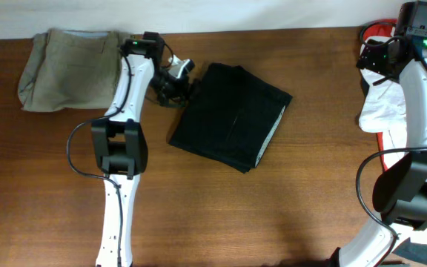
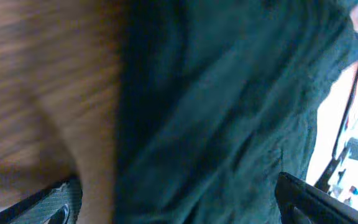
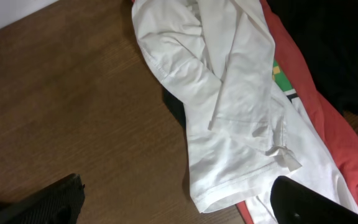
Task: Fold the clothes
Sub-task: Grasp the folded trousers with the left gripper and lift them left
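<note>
left gripper [image 2: 179, 210]: fingers [image 2: 316, 200] spread wide, nothing clamped. it sits at the 10 o'clock corner of the black garment [image 1: 232, 117]; contact cannot be told, as the wrist view is blurred. the black garment lies folded at the centre of the table [image 1: 295, 208], with a pale lining showing along its 4 o'clock edge. khaki garment [image 1: 69, 68] folded at 10 o'clock, apart from the black one. right gripper [image 3: 179, 205]: jaws wide, empty, above the white garment [image 3: 229, 93]. this lies crumpled at 3 o'clock, overlapping the red garment [image 3: 328, 137].
</note>
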You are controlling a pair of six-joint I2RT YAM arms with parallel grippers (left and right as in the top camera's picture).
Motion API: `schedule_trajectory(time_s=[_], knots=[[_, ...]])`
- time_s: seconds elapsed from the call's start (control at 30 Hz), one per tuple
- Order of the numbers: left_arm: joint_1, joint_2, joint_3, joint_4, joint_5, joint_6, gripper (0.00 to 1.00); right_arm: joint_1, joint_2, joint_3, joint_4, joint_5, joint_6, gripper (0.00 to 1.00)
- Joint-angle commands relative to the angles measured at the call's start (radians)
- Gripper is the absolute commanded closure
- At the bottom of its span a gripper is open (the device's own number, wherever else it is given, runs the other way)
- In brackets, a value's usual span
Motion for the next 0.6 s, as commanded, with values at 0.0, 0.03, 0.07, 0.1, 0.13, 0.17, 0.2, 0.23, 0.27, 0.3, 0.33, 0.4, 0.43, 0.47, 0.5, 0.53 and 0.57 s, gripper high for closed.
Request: schedule_trajectory(time_s=[0.0, 0.03, 0.07, 0.1, 0.13, 0.17, 0.2, 0.23, 0.27, 0.3, 0.33, 0.4, 0.43, 0.47, 0.5, 0.53, 0.57], knots=[[-0.052, 0.047, -0.013, -0.027, 0.019, 0.069, 0.01, 0.005, -0.010, 0.012, 0.000, 0.016, -0.003, 0.01], [-0.058, 0.047, -0.013, -0.028, 0.019, 0.069, 0.03, 0.005, -0.010, 0.012, 0.000, 0.016, -0.003, 0.01], [-0.061, 0.047, -0.013, -0.025, 0.019, 0.069, 0.09, 0.005, -0.010, 0.012, 0.000, 0.016, -0.003, 0.01], [-0.063, 0.047, -0.013, -0.021, 0.019, 0.069, 0.28, 0.005, -0.010, 0.012, 0.000, 0.016, -0.003, 0.01], [-0.063, 0.047, -0.013, -0.019, 0.019, 0.068, 0.44, 0.005, -0.010, 0.012, 0.000, 0.016, -0.003, 0.01], [-0.063, 0.047, -0.013, -0.018, 0.018, 0.058, 0.59, 0.005, -0.010, 0.012, 0.000, 0.016, -0.003, 0.01], [-0.063, 0.047, -0.013, -0.018, 0.015, 0.043, 0.66, 0.005, -0.010, 0.012, 0.000, 0.016, -0.003, 0.02], [-0.063, 0.047, -0.013, -0.017, -0.010, 0.009, 0.71, 0.005, -0.010, 0.012, 0.000, 0.016, -0.003, 0.01], [-0.061, 0.047, -0.013, -0.014, -0.085, -0.051, 0.76, 0.005, -0.010, 0.012, 0.000, 0.016, -0.003, 0.01], [-0.060, 0.046, -0.013, -0.014, -0.123, -0.069, 0.79, 0.005, -0.010, 0.012, 0.000, 0.016, -0.003, 0.01], [-0.054, 0.046, -0.010, -0.016, -0.177, -0.082, 0.85, 0.005, -0.010, 0.012, 0.000, 0.016, -0.003, 0.01], [-0.033, 0.046, 0.012, -0.032, -0.194, -0.082, 0.93, 0.005, -0.010, 0.012, 0.000, 0.016, -0.003, 0.01], [-0.022, 0.046, 0.028, -0.042, -0.206, -0.085, 0.94, 0.005, -0.010, 0.012, 0.000, 0.016, -0.003, 0.01], [-0.007, 0.046, 0.053, -0.055, -0.243, -0.101, 0.99, 0.005, -0.010, 0.012, 0.000, 0.016, -0.003, 0.01], [0.021, 0.046, 0.105, -0.080, -0.295, -0.113, 0.99, 0.005, -0.010, 0.012, 0.000, 0.016, -0.003, 0.01], [0.046, 0.046, 0.144, -0.097, -0.299, -0.113, 0.99, 0.005, -0.010, 0.012, 0.000, 0.016, -0.003, 0.01], [0.082, 0.046, 0.196, -0.120, -0.299, -0.113, 0.99, 0.005, -0.010, 0.012, 0.000, 0.016, -0.003, 0.01]])
